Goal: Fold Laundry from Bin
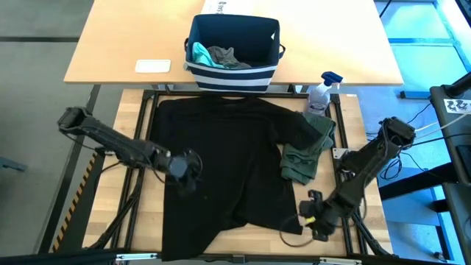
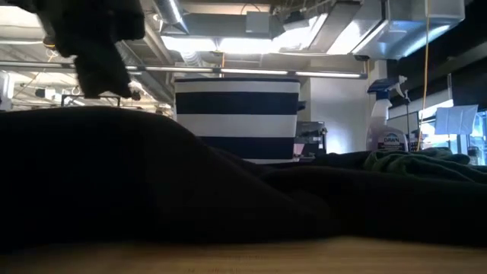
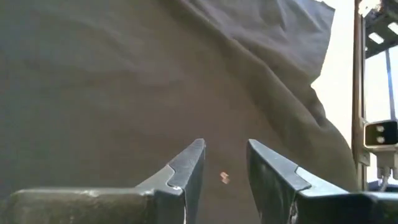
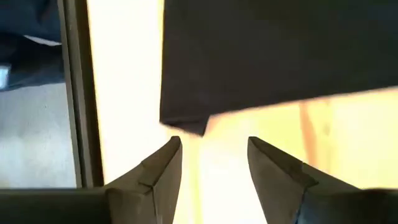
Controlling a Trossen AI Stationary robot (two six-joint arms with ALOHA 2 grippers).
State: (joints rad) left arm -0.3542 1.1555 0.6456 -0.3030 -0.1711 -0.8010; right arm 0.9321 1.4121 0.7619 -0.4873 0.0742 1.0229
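high view, black tee (image 1: pixel 228 165) on wood table (image 1: pixel 151 228), left hand (image 1: pixel 188 171) & right hand (image 1: pixel 310 218) apart, empty

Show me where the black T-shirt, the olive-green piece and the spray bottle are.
black T-shirt (image 1: pixel 228 165): high view, middle of its spread body.
olive-green piece (image 1: pixel 303 158): high view, centre of the crumpled cloth.
spray bottle (image 1: pixel 320 96): high view, its clear body below the blue trigger.

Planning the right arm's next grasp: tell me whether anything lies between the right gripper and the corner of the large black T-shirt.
Nothing visible does. The right gripper hangs open over bare wooden table, and the large black T-shirt has its corner just ahead of it. The olive-green garment lies off to the side.
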